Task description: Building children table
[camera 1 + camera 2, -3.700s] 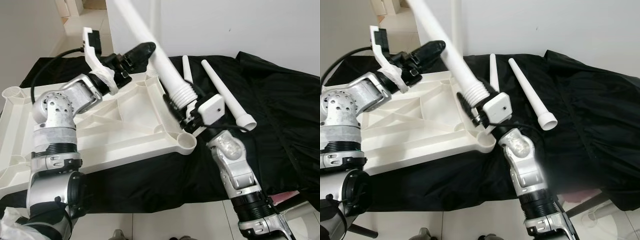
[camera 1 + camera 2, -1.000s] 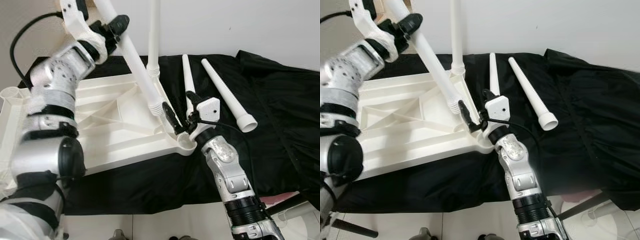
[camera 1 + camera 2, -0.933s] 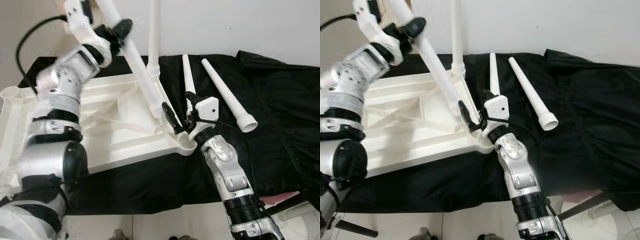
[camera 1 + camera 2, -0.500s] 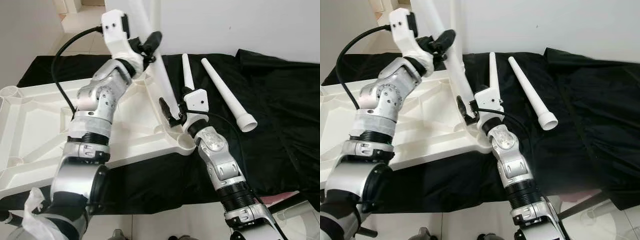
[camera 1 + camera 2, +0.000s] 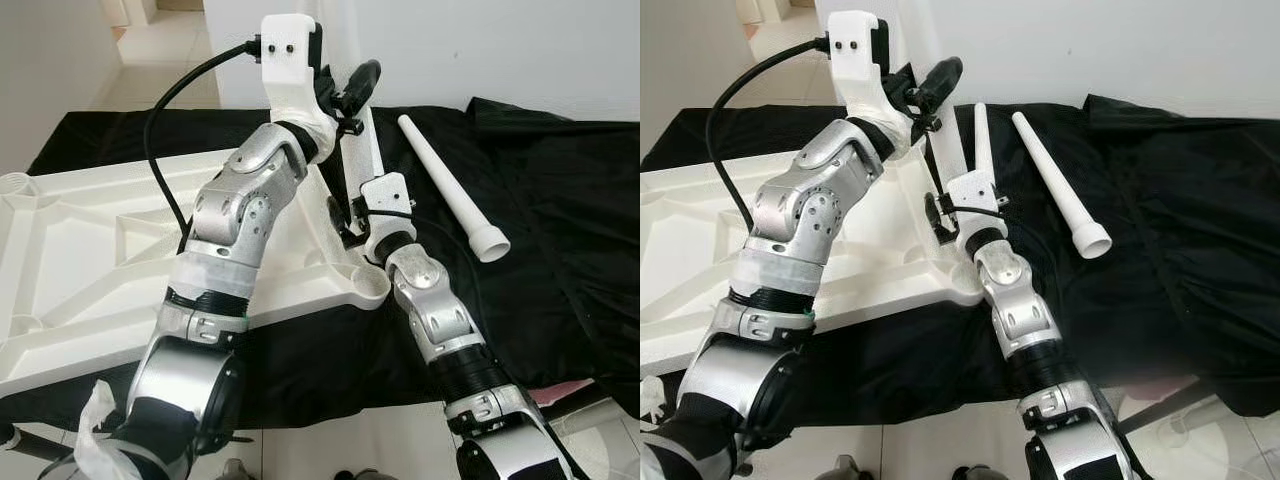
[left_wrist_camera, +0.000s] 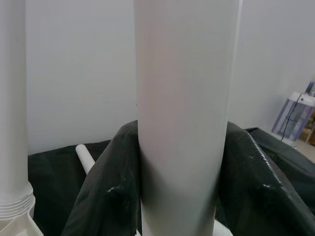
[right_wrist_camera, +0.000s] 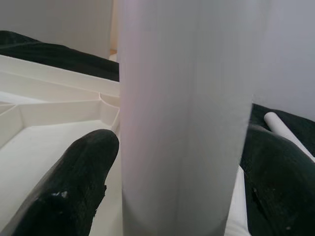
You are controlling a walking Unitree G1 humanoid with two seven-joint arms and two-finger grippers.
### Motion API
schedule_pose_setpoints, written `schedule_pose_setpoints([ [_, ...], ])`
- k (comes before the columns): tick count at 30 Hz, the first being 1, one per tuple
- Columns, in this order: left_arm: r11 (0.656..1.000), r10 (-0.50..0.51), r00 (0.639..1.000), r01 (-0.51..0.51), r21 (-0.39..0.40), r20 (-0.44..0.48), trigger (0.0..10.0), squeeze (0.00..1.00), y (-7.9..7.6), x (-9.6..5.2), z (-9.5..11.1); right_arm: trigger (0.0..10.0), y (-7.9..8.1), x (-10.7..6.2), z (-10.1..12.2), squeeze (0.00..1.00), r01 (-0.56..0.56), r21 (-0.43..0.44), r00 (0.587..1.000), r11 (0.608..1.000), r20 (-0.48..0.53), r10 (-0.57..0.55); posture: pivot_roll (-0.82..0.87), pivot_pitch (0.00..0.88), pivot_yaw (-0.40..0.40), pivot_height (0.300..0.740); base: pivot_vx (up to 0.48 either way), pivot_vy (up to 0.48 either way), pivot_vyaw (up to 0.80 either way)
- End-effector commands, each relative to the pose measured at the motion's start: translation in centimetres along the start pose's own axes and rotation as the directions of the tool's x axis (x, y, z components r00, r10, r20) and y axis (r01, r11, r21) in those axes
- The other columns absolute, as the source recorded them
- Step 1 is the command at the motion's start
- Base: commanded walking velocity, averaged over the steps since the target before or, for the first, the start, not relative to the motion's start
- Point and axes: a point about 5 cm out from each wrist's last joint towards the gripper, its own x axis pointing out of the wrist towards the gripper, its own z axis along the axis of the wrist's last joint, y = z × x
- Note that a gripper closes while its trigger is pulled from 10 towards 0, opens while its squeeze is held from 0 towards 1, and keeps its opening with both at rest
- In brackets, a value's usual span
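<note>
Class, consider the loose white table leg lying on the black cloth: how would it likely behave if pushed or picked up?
The loose table leg is round and tapered, so a sideways push would probably roll it in a curve toward its thin end. It looks like rigid hollow plastic with an open flared end, so likely stiff and light. Its smooth surface may slip, though the black cloth should slow rolling.

Head stereo pair looks forward and down from above the near edge; both share the white tabletop [image 5: 90, 250], black cloth [image 5: 560, 230], loose leg [image 5: 1055, 180] at 1 o'clock. Each wrist camera sits very close, sighting along its fingers [image 6: 103, 196] at the upright leg [image 7: 182, 123].
</note>
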Motion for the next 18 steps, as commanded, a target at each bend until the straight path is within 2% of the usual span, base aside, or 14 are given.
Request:
schedule_pose_setpoints([
  [1,1.0,-0.013,1.0,0.013,0.014,0.012,10.0,0.0,-0.54,0.0,0.24,10.0,0.13,0.16,-0.14,0.0,0.001,-0.008,1.0,1.0,-0.02,-0.001,-0.05,0.063,-0.033,0.74,0.0,0.0,0.0],
  [10,1.0,-0.013,1.0,0.013,0.015,0.016,10.0,0.0,-1.08,-0.27,0.29,10.0,0.42,0.89,0.24,0.0,-0.002,-0.024,0.999,1.0,-0.049,0.001,-0.05,0.056,-0.032,0.74,0.0,0.0,0.0],
  [11,1.0,-0.015,1.0,0.014,0.017,0.016,10.0,0.0,-1.21,-0.28,0.27,7.3,0.49,0.93,0.21,0.0,-0.001,-0.021,0.998,1.0,-0.056,0.0,-0.05,0.055,-0.029,0.74,0.0,0.0,0.0],
  [12,1.0,-0.015,1.0,0.014,0.017,0.016,10.0,0.0,-1.21,-0.28,0.27,7.3,0.49,0.93,0.21,0.0,-0.001,-0.021,0.998,1.0,-0.056,0.0,-0.05,0.055,-0.029,0.74,0.0,0.0,0.0],
  [13,1.0,-0.018,1.0,0.017,0.018,0.017,10.0,0.0,-1.34,-0.27,0.28,6.2,0.57,0.93,0.11,0.0,-0.004,-0.014,0.998,1.0,-0.068,0.003,-0.05,0.056,-0.03,0.74,0.0,0.0,0.0],
  [17,1.0,-0.021,1.0,0.02,0.02,0.017,10.0,0.0,-1.47,-0.24,0.29,5.8,0.66,0.91,-0.14,0.0,-0.005,-0.004,0.996,1.0,-0.09,0.005,-0.05,0.057,-0.027,0.74,0.0,0.0,0.0],
  [18,1.0,-0.021,1.0,0.02,0.02,0.016,10.0,0.0,-1.49,-0.24,0.3,5.0,0.71,0.87,-0.25,0.0,-0.008,-0.003,0.995,1.0,-0.096,0.007,-0.05,0.057,-0.027,0.74,0.0,0.0,0.0],
])
